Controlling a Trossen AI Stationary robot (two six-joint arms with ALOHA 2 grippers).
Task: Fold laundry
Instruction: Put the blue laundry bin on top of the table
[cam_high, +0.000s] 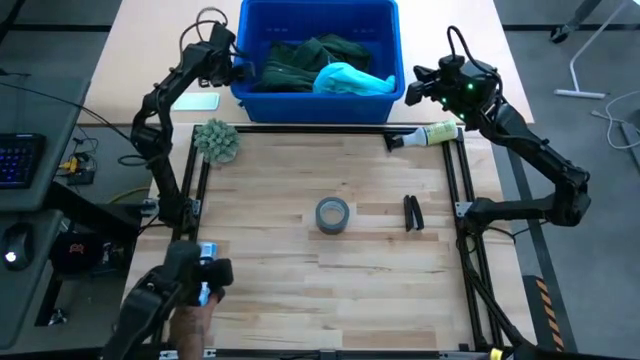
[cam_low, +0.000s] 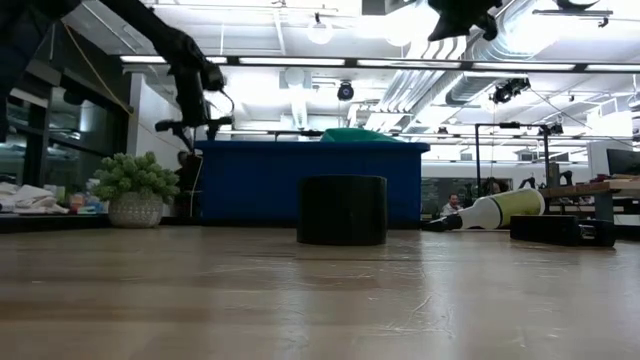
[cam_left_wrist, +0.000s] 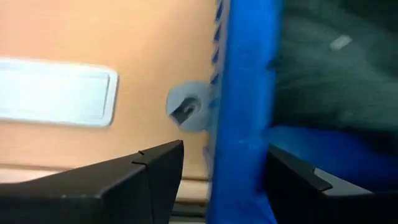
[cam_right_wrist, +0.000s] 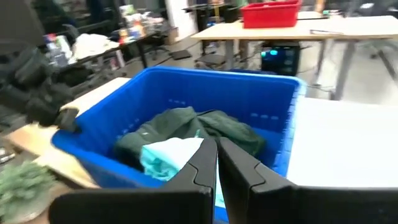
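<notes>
We see the laundry still in the blue bin (cam_high: 394, 30) at the far edge of the desk (cam_high: 300, 280): dark green garments (cam_high: 310, 58) heaped inside, with the turquoise shirt (cam_high: 352, 80) lying on top toward the bin's right front corner. Nothing has been laid on the desk for folding.

The left pincer (cam_high: 238, 70) sits at the bin's left wall; in its wrist view the fingers (cam_left_wrist: 155, 168) stand spread to either side of the blue rim, released, not squeezing it. The right pincer (cam_high: 418, 88) hovers just off the bin's right side, above the desk edge, clenched on nothing; its wrist view shows the two fingertips pressed together, pointed at the bin with the green cloth and turquoise piece in it.

On the desk we find a grey-green potted plant (cam_high: 216, 140) near the left rear, a tape roll (cam_high: 332, 214) in the middle, a dark small object (cam_high: 412, 212) to its right, and a bottle (cam_high: 430, 134) lying on its side near the right rear.
</notes>
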